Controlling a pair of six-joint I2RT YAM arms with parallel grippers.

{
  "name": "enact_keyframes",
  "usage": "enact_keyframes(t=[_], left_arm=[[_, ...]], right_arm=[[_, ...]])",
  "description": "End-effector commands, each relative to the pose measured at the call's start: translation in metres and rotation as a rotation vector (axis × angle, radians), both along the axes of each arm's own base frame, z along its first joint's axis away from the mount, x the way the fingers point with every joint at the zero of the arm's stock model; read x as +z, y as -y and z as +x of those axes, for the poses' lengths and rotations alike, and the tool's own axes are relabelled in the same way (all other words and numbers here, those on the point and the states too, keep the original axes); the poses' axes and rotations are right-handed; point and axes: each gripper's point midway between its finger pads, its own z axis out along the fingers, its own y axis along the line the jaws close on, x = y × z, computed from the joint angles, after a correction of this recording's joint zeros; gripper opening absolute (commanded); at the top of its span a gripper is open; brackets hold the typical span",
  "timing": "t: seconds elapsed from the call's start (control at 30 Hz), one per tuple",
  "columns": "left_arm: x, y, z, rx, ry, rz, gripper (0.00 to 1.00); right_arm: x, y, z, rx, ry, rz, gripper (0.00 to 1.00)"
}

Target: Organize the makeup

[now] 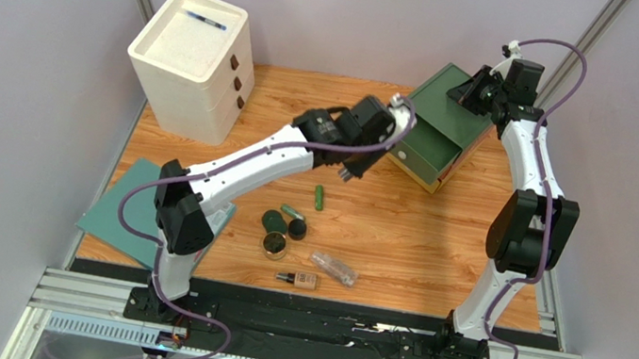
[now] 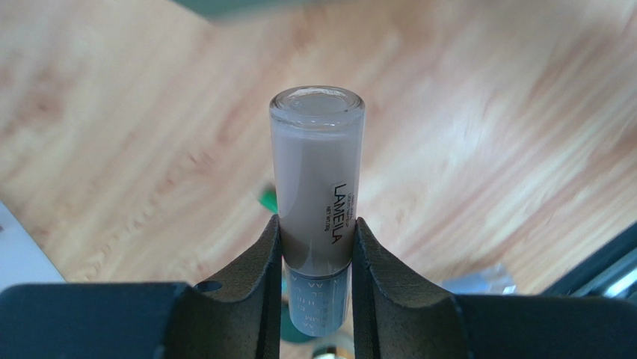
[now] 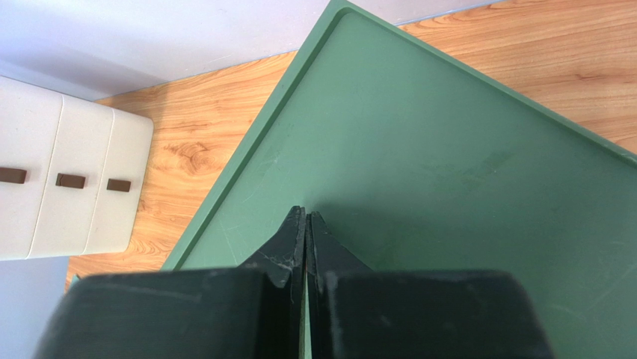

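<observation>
My left gripper (image 2: 315, 224) is shut on a pinkish-beige little bottle (image 2: 318, 172) marked LAMEILA and holds it above the wood table; in the top view the left gripper (image 1: 347, 170) hangs just left of the green box's open drawer (image 1: 428, 148). On the table lie two green tubes (image 1: 319, 198) (image 1: 292, 212), a dark green jar (image 1: 273, 221), a black jar (image 1: 297, 229), a gold-rimmed compact (image 1: 275, 246), a clear bottle (image 1: 334, 267) and a beige bottle (image 1: 299, 280). My right gripper (image 3: 307, 213) is shut and empty, its tips on the green box top (image 3: 448, 164).
A white three-drawer unit (image 1: 190, 60) stands at the back left with a thin blue pen (image 1: 204, 20) on top. A teal flat panel (image 1: 124, 207) lies at the left front. Grey walls close both sides.
</observation>
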Motion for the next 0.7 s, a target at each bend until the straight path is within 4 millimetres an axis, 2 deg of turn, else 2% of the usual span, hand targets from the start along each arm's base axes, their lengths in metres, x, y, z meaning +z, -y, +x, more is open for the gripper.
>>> enact_keyframes(t=[0.0, 0.13, 0.3, 0.33, 0.43, 0.5, 0.53, 0.67], left_arm=[[0.085, 0.021, 0.031, 0.085, 0.056, -0.283, 0.0], [0.12, 0.055, 0.052, 0.116, 0.044, -0.478, 0.0], [0.15, 0.082, 0.072, 0.189, -0.068, -0.79, 0.0], [0.162, 0.086, 0.081, 0.187, -0.071, -0.873, 0.0], [0.149, 0.096, 0.09, 0.275, -0.223, -1.009, 0.0], [0.151, 0.102, 0.094, 0.273, -0.264, -1.072, 0.0], [0.144, 0.106, 0.095, 0.289, -0.297, -1.09, 0.0], [0.138, 0.117, 0.104, 0.316, -0.343, -1.152, 0.0]], right_arm=[[-0.145, -0.008, -0.081, 0.027, -0.555, -0.02, 0.0], [-0.144, -0.009, -0.079, 0.031, -0.551, -0.021, 0.0], [-0.144, -0.01, -0.078, 0.034, -0.549, -0.018, 0.0], [-0.145, -0.01, -0.079, 0.034, -0.554, -0.017, 0.0], [-0.146, -0.011, -0.079, 0.035, -0.556, -0.014, 0.0], [-0.145, -0.01, -0.079, 0.036, -0.554, -0.015, 0.0], [-0.145, -0.01, -0.079, 0.036, -0.552, -0.014, 0.0], [-0.147, -0.012, -0.081, 0.041, -0.556, -0.011, 0.0]])
